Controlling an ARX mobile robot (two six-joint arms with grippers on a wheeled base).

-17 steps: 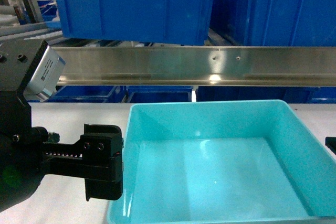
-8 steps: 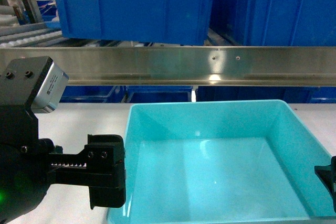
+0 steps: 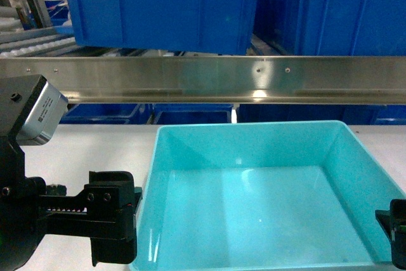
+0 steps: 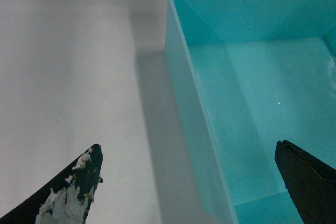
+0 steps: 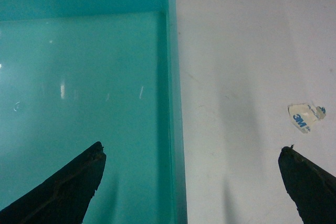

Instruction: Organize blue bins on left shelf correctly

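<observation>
Straddling the light turquoise glossy plastic tub (image 3: pixel 266 201) at lower centre on the white tabletop (image 4: pixel 68 77): my left gripper (image 4: pixel 189 182) and right gripper (image 5: pixel 191 182) gape wide over opposite walls, ready to lift together.

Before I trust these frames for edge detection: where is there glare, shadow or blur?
Head view: bright glare spot on the steel rail; bin sharp. Left wrist view: the bin casts a soft shadow on the table. Right wrist view: pale streak reflections on the bin floor; near fingertips blurred.
</observation>
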